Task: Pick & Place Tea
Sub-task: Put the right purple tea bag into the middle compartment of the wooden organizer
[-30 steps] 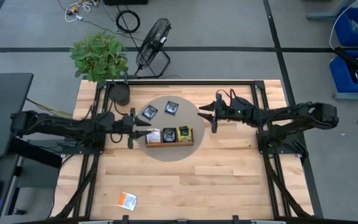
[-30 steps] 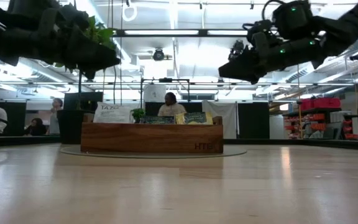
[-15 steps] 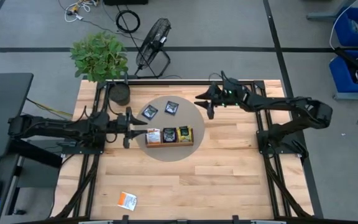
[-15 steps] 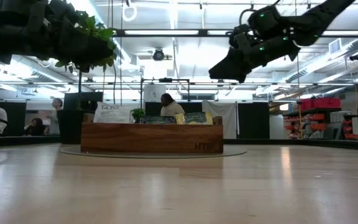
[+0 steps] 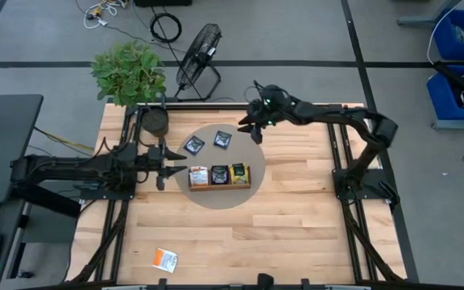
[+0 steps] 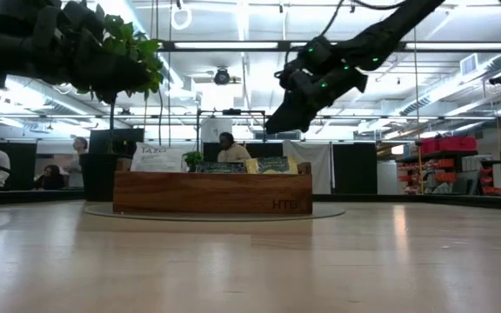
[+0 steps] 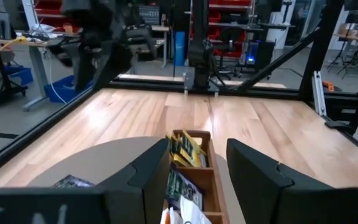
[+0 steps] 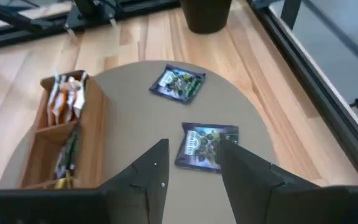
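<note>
Two dark navy tea sachets (image 5: 193, 146) (image 5: 223, 139) lie flat on the far part of a round grey mat (image 5: 252, 192). A wooden tray (image 5: 219, 176) on the mat holds orange-and-white, dark and yellow-green sachets upright. One orange-and-white sachet (image 5: 165, 258) lies alone near the table's near edge. My right gripper (image 5: 256, 133) is open and hovers above the mat's far right part. In the right wrist view, one navy sachet (image 8: 205, 145) shows just ahead of my right gripper (image 8: 192, 149). My left gripper (image 5: 166, 171) is open, level, just left of the tray.
A potted plant (image 5: 155, 121) stands at the table's far left corner, close to the mat. A fan (image 5: 200, 58) sits on the floor beyond the far edge. Bare wood lies to the right of and near the mat. People show in the room behind the tray (image 6: 211, 191).
My right gripper has swung toward the table's far left, from beside the mat's right edge to above its far right part, closer to the navy sachets. My left gripper has drawn back a little toward the table's left edge, away from the tray.
</note>
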Motion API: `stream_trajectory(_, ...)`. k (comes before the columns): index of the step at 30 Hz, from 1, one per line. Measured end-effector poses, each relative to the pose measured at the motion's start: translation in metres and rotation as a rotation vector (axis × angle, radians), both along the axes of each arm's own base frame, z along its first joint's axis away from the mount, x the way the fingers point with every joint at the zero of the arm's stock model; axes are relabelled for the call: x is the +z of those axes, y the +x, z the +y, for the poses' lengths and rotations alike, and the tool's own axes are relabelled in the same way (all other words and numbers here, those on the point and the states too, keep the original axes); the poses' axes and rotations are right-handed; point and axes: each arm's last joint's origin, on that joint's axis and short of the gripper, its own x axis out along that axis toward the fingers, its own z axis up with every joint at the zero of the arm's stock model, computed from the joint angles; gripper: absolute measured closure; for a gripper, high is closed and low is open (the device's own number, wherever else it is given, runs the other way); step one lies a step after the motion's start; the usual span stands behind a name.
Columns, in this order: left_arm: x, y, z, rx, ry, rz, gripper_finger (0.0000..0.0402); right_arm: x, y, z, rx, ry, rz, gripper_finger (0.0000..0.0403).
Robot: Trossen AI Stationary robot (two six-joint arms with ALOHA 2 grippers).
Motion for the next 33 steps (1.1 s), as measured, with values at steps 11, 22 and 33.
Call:
stream_trajectory(11, 0.004, -0.007, -0.001, -0.004, 0.008, -0.025, 0.0236, -0.001, 0.027, -0.028, 0.061, 0.063, 0.116, 0.0253)
stream_trajectory(22, 0.002, -0.007, -0.001, -0.004, 0.003, -0.007, 0.0236, -0.020, 0.059, -0.051, 0.075, 0.086, 0.258, 0.0234)
stream_trajectory(33, 0.000, -0.007, -0.001, -0.005, -0.001, 0.014, 0.0236, -0.041, 0.088, -0.057, 0.115, 0.145, 0.380, 0.0197)
